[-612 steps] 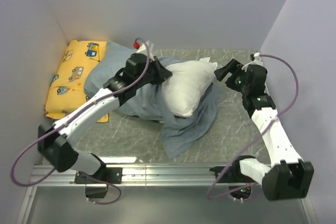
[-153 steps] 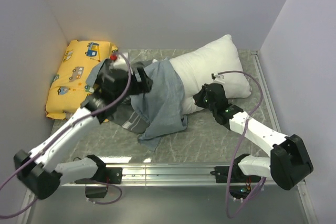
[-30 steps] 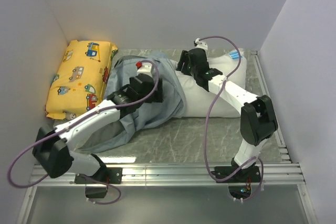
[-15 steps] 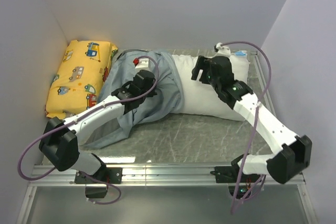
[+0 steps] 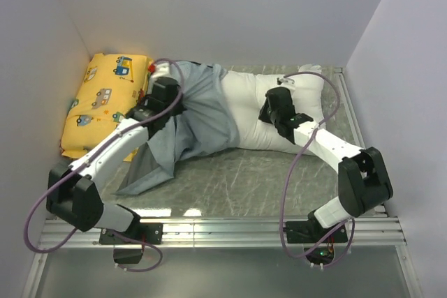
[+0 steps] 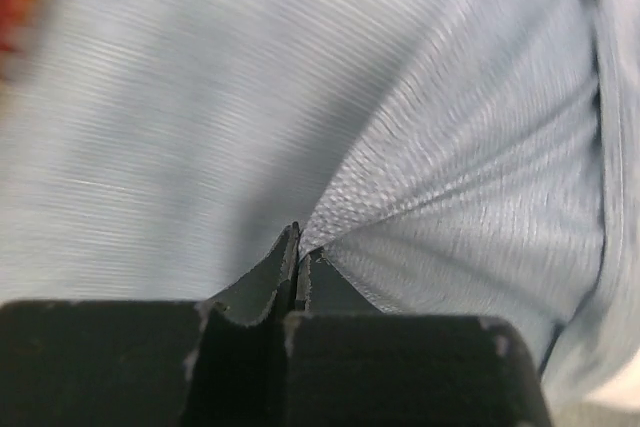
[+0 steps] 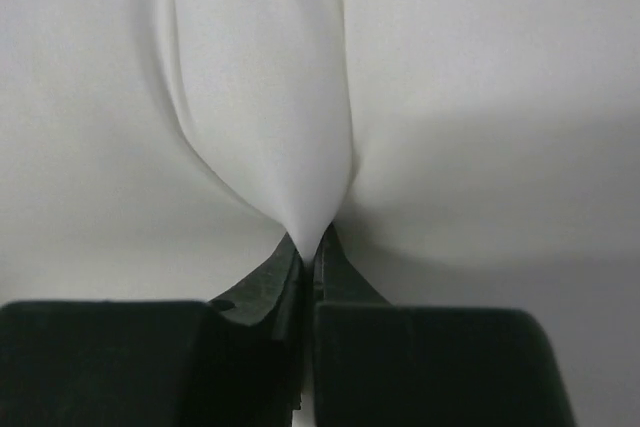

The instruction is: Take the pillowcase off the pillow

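The white pillow (image 5: 251, 113) lies across the back of the table, its right part bare. The blue-grey pillowcase (image 5: 199, 113) still wraps the pillow's left end and trails toward the near left. My left gripper (image 5: 162, 100) is shut on a pinched fold of the pillowcase (image 6: 420, 147), whose striped weave fills the left wrist view around the gripper (image 6: 299, 247). My right gripper (image 5: 274, 111) is shut on a fold of the pillow (image 7: 300, 97), drawn into a peak at the gripper (image 7: 310, 247).
A yellow cushion with cartoon vehicles (image 5: 105, 102) leans in the back left corner beside the pillowcase. Grey walls close in the left, back and right. The marbled tabletop (image 5: 244, 179) shows in front of the pillow, with a metal rail (image 5: 223, 232) at the near edge.
Both grippers have shut, the left on the pillowcase and the right on the pillow. The left arm moved back and left, dragging the case leftward. The right gripper shifted down onto the pillow's middle.
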`<control>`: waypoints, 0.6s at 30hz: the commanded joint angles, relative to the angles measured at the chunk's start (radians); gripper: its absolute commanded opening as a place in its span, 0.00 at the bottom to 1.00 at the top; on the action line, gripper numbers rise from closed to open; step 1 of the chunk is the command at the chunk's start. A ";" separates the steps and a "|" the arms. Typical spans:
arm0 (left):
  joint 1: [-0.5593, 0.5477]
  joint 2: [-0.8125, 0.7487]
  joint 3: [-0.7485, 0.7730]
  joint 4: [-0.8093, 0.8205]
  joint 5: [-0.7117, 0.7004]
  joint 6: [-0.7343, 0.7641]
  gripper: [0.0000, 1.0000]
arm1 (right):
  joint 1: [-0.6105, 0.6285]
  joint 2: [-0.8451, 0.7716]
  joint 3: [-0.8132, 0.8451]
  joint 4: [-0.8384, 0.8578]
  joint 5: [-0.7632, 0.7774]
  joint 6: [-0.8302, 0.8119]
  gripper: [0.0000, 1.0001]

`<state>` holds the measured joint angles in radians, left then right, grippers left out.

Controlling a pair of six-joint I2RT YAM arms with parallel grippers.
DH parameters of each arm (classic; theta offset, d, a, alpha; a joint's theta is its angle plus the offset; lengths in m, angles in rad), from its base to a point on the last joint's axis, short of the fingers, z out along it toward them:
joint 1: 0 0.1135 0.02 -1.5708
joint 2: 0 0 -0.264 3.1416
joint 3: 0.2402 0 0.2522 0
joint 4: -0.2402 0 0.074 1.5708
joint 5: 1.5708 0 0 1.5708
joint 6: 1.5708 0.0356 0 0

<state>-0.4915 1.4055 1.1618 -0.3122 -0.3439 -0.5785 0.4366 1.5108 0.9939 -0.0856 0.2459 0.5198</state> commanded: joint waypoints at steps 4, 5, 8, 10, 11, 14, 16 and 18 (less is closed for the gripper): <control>0.316 -0.174 -0.036 -0.047 0.104 -0.027 0.00 | -0.148 -0.052 -0.100 -0.112 -0.022 0.031 0.00; 0.371 -0.210 -0.056 -0.009 0.149 -0.044 0.00 | -0.182 -0.092 -0.107 -0.114 -0.022 0.029 0.00; 0.540 -0.235 -0.102 0.027 0.241 -0.099 0.00 | -0.234 -0.158 -0.123 -0.134 -0.025 0.022 0.00; 0.570 -0.224 -0.123 0.051 0.310 -0.110 0.00 | -0.242 -0.191 -0.129 -0.143 -0.028 0.013 0.00; 0.570 -0.197 -0.128 0.062 0.334 -0.110 0.00 | -0.245 -0.216 -0.129 -0.147 -0.031 0.009 0.00; 0.527 -0.163 -0.178 0.111 0.408 -0.132 0.00 | -0.233 -0.257 -0.121 -0.151 -0.088 -0.013 0.00; 0.498 -0.151 -0.214 0.145 0.395 -0.132 0.00 | -0.184 -0.293 -0.101 -0.157 -0.096 -0.047 0.00; 0.410 -0.128 -0.224 0.153 0.353 -0.129 0.00 | -0.075 -0.326 -0.083 -0.151 -0.035 -0.078 0.23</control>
<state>-0.0200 1.2633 0.9546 -0.2451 0.0551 -0.7013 0.2787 1.2507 0.8944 -0.1543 0.0677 0.5339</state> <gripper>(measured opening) 0.013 0.169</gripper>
